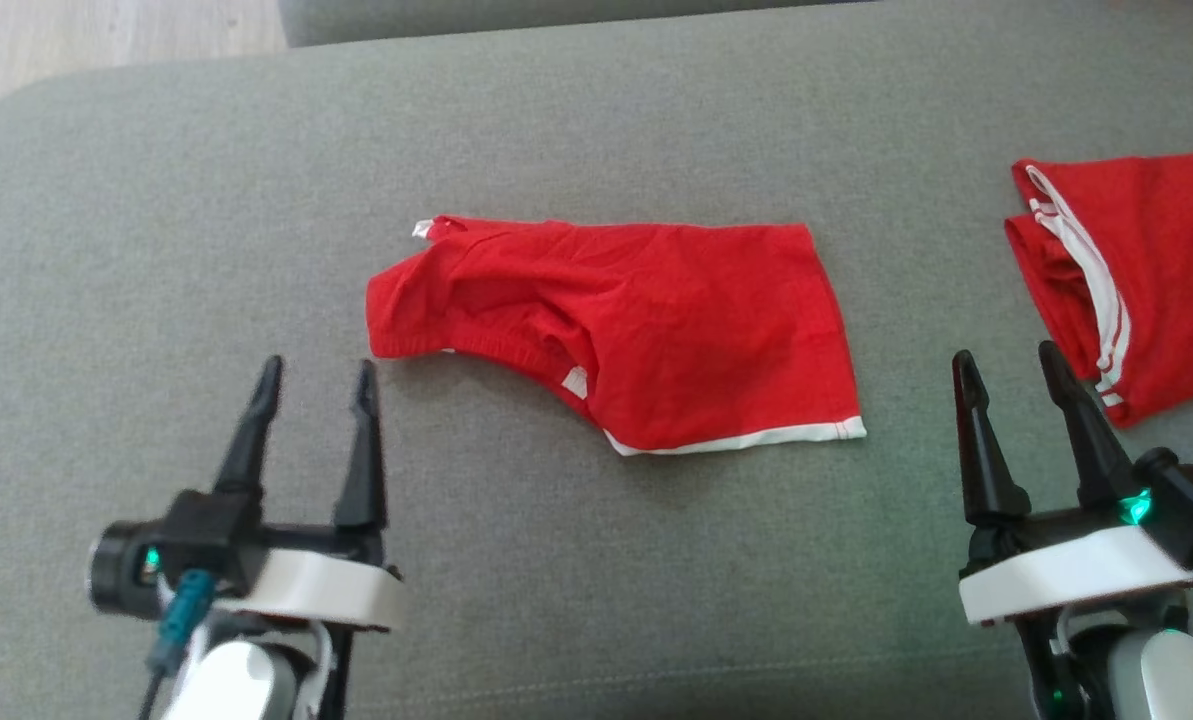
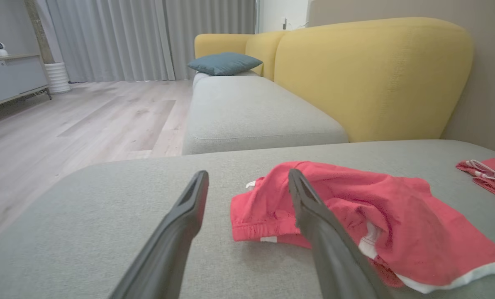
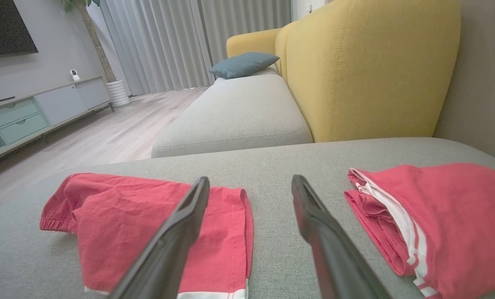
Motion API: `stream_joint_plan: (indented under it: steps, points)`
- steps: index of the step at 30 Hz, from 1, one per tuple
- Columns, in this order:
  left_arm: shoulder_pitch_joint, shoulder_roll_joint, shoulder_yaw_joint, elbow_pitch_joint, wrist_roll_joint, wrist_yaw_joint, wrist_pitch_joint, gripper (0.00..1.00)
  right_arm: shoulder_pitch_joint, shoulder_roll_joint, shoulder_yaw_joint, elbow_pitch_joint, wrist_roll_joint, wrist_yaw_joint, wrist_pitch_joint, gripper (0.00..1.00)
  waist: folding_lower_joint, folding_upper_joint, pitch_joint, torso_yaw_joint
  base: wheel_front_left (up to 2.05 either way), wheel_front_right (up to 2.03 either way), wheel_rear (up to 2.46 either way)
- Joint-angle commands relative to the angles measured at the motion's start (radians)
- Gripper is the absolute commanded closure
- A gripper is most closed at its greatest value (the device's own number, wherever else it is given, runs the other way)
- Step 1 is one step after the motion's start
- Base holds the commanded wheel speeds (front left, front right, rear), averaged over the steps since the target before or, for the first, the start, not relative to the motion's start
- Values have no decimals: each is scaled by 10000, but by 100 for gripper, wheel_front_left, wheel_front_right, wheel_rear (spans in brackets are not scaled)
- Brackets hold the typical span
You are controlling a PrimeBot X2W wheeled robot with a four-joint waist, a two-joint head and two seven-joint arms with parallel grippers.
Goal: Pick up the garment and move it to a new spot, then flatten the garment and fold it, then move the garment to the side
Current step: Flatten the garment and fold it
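Note:
The garment (image 1: 656, 325) is a pair of red shorts with white hem trim, lying loosely folded in the middle of the grey cushion (image 1: 156, 250). It also appears in the left wrist view (image 2: 355, 216) and the right wrist view (image 3: 147, 224). My left gripper (image 1: 314, 382) hovers open at the lower left, just short of the garment's waistband end, with nothing between its fingers. Over at the lower right, my right gripper (image 1: 1006, 362) stands open and empty, between the garment and a second red piece.
A second red garment with white stripes (image 1: 1126, 270) lies folded at the cushion's right edge. Beyond the cushion stand a yellow sofa back (image 2: 371, 74), another grey seat (image 2: 251, 112) with a teal pillow (image 2: 224, 62), and wooden floor (image 2: 85, 116) to the left.

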Motion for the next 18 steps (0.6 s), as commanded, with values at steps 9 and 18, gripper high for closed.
stream_joint_plan:
  steps: [9, 18]
  points:
    - [-1262, -440, -1063, 70, -162, -1030, 533, 0, -289, -117, 231, -96, 115, 35, -13, 0, 0, -1, 530, -199, 0, 0, 0]
    - [-2641, -1153, -1774, 1786, -262, -1674, 1075, 0, -640, -63, 435, 201, 255, 35, -272, 0, 0, -1, 1067, -703, 0, 0, 0]
